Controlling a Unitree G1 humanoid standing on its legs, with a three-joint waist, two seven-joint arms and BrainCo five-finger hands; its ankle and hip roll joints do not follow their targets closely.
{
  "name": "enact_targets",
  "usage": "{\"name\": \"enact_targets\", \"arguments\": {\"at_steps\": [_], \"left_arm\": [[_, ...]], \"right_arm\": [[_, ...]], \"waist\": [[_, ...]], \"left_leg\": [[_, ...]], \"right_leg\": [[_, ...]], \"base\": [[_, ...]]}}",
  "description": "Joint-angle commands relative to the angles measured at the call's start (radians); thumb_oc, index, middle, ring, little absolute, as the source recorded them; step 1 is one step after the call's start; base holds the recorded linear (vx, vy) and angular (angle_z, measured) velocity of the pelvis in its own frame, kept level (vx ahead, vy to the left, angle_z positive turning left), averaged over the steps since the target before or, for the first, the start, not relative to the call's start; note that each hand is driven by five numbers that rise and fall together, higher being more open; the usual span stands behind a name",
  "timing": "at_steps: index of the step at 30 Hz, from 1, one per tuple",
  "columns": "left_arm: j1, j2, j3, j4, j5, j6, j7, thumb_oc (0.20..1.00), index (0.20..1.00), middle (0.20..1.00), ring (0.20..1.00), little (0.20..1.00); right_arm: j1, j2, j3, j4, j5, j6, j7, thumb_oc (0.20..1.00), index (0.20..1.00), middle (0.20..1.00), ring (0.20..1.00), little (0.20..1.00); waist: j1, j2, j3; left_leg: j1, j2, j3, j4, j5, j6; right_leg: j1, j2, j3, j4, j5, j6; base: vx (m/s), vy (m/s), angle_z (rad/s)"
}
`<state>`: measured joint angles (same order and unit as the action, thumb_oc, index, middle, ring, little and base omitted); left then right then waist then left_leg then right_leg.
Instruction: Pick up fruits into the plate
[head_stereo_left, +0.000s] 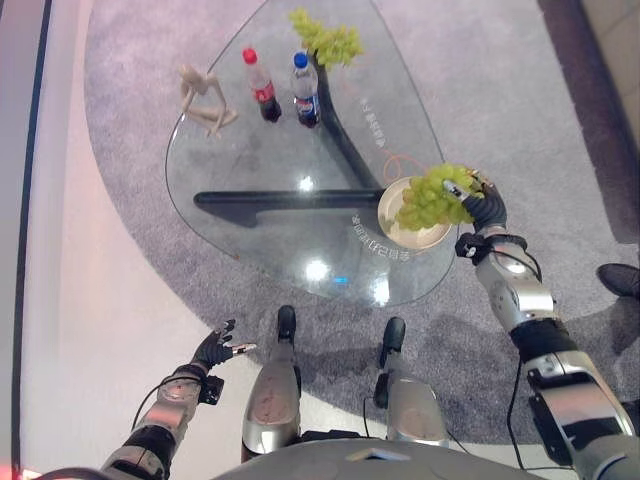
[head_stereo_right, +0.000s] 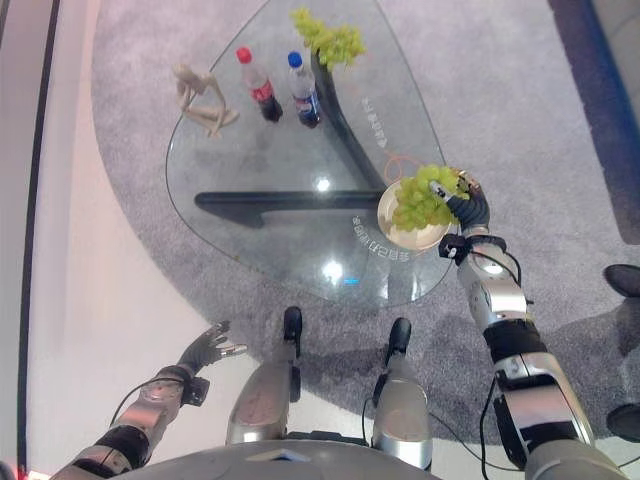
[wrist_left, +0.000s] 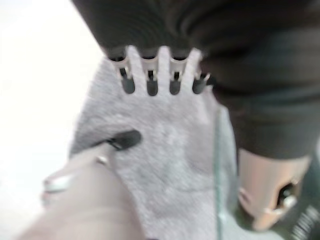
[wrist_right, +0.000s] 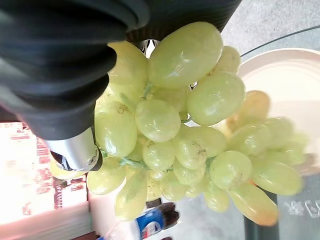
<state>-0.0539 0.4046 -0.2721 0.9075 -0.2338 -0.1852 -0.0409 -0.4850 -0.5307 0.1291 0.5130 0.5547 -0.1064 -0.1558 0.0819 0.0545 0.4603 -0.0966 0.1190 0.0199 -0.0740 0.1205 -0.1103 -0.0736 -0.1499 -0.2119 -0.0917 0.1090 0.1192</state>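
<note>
One grape bunch (head_stereo_left: 432, 197) in right hand (head_stereo_left: 484, 207) hangs lengthwise over plate (head_stereo_left: 392, 228).

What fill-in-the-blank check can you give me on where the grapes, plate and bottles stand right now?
1. The right hand holds a bunch of green grapes over the ____.
2. A second grape bunch lies at the far end of the ____ table.
3. The two bottles stand ____.
4. The left hand hangs over the floor with its fingers ____.

Missing words: plate; glass; upright; open
</note>
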Motion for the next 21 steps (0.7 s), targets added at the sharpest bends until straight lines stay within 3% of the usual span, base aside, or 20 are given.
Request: {"name": "enact_targets", "arguments": {"at_steps": [1,4,11,17,21], "left_arm": [[-0.032,0.001,0.006,0.070,0.014,-0.056,0.055,1.000,1.000,1.000,1.000,1.000],[-0.045,0.004,0.005,0.072,0.026,-0.072,0.071,1.000,1.000,1.000,1.000,1.000],[-0.054,0.006,-0.013,0.051,0.005,-0.074,0.136,1.000,1.000,1.000,1.000,1.000],[-0.063,0.011,-0.026,0.032,-0.010,-0.078,0.180,1.000,1.000,1.000,1.000,1.000],[-0.062,0.023,-0.051,0.004,-0.006,-0.074,0.191,1.000,1.000,1.000,1.000,1.000]], "right_arm": [[-0.119,-0.087,-0.032,-0.011,-0.026,-0.103,-0.029,0.200,0.200,0.200,0.200,0.200],[-0.167,-0.116,-0.027,0.027,-0.059,-0.112,-0.069,0.200,0.200,0.200,0.200,0.200],[-0.218,-0.156,-0.005,0.140,-0.120,-0.092,-0.127,0.200,0.200,0.200,0.200,0.200],[-0.242,-0.222,0.058,0.319,-0.268,0.057,-0.082,0.200,0.200,0.200,0.200,0.200],[-0.290,-0.271,0.116,0.452,-0.418,0.152,-0.102,0.200,0.200,0.200,0.200,0.200]], "waist": [[0.005,-0.007,0.021],[0.015,0.003,0.060],[0.025,0.024,0.060],[0.036,0.038,0.060],[0.053,0.048,0.060]], "left_leg": [[-0.090,-0.102,-0.032,0.078,-0.110,0.055],[-0.143,-0.112,-0.040,0.113,-0.103,0.056],[-0.273,-0.139,-0.058,0.184,-0.102,0.066],[-0.329,-0.150,-0.057,0.189,-0.091,0.070],[-0.355,-0.159,-0.060,0.204,-0.094,0.075]], "right_leg": [[-0.088,0.030,0.023,0.180,-0.143,-0.038],[-0.146,0.031,0.013,0.220,-0.145,-0.044],[-0.287,0.030,0.000,0.309,-0.157,-0.055],[-0.356,0.010,-0.012,0.334,-0.150,-0.051],[-0.384,-0.001,-0.025,0.353,-0.153,-0.050]], "base": [[-0.07,-0.002,0.11],[-0.05,-0.015,0.17],[-0.02,0.001,0.03],[-0.01,0.000,0.06],[0.00,-0.040,0.05]]}}
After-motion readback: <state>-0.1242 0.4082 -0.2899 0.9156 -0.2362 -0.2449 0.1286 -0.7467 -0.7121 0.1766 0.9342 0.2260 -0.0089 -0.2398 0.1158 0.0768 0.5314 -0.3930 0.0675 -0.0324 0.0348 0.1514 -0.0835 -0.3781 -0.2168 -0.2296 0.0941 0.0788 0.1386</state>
